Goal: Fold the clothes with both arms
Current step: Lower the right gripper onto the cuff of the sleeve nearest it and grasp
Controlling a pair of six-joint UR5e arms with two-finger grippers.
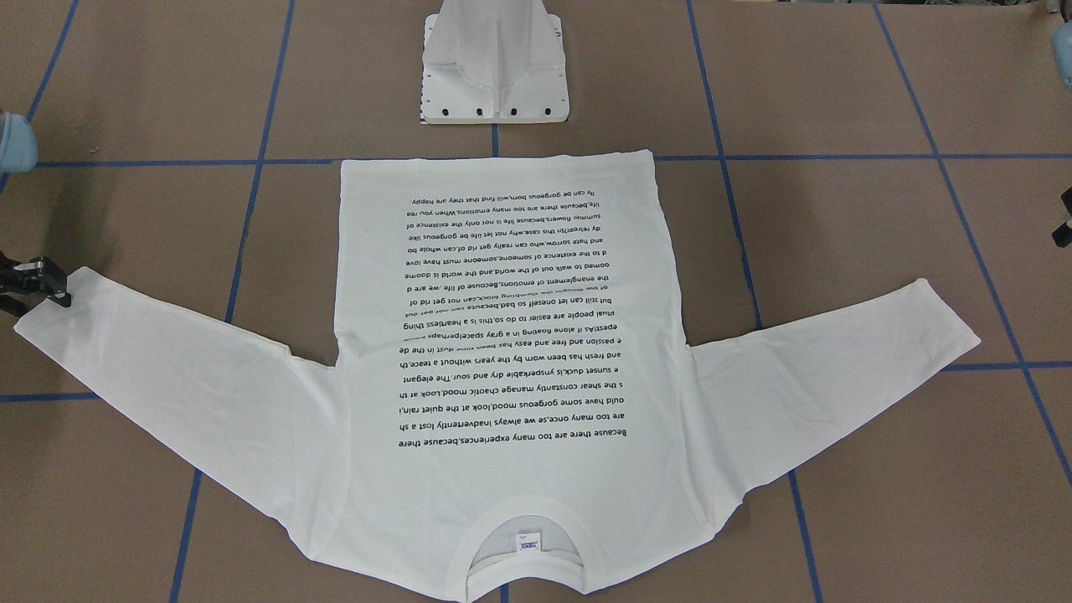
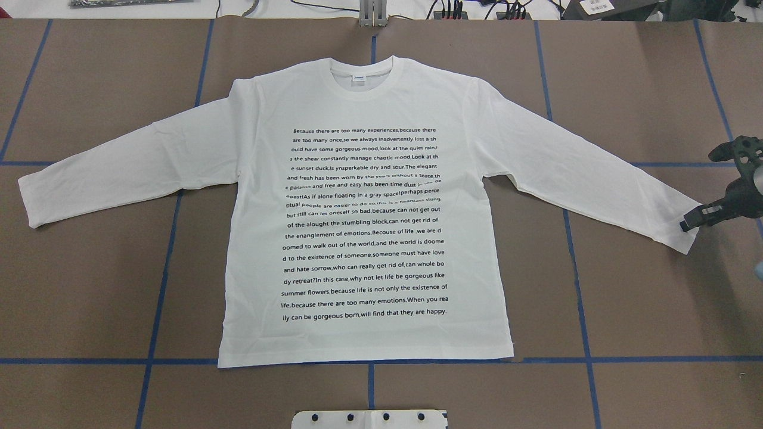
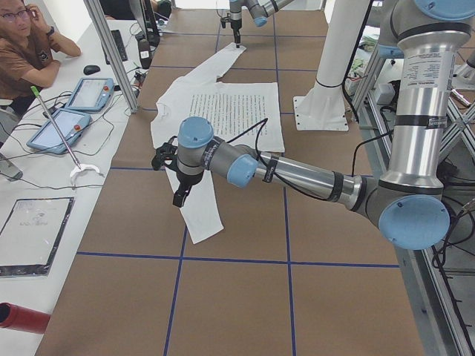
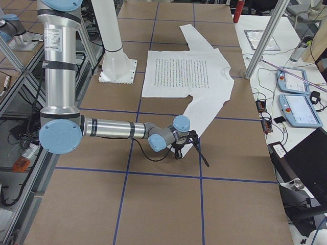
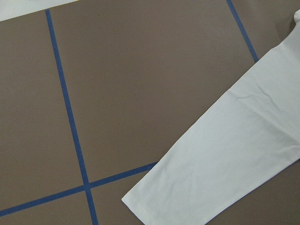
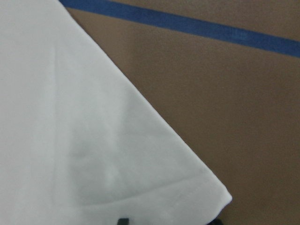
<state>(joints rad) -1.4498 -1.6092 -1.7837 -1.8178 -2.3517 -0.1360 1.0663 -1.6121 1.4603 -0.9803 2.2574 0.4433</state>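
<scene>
On the table (image 2: 89,268), shirt (image 2: 363,214) with collar (image 2: 365,76) away from pedestal (image 2: 369,420); right pincer (image 2: 688,224) spread at cuff (image 2: 685,239), left pincer (image 3: 178,199) indeterminate.

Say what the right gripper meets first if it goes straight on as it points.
The right gripper would meet the shirt's sleeve cuff on the table; it seems nearly on the cloth, though height is unclear.

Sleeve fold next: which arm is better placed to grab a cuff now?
Right. The right gripper sits low at the shirt's cuff corner; the left gripper hangs higher, above the other cuff.
</scene>
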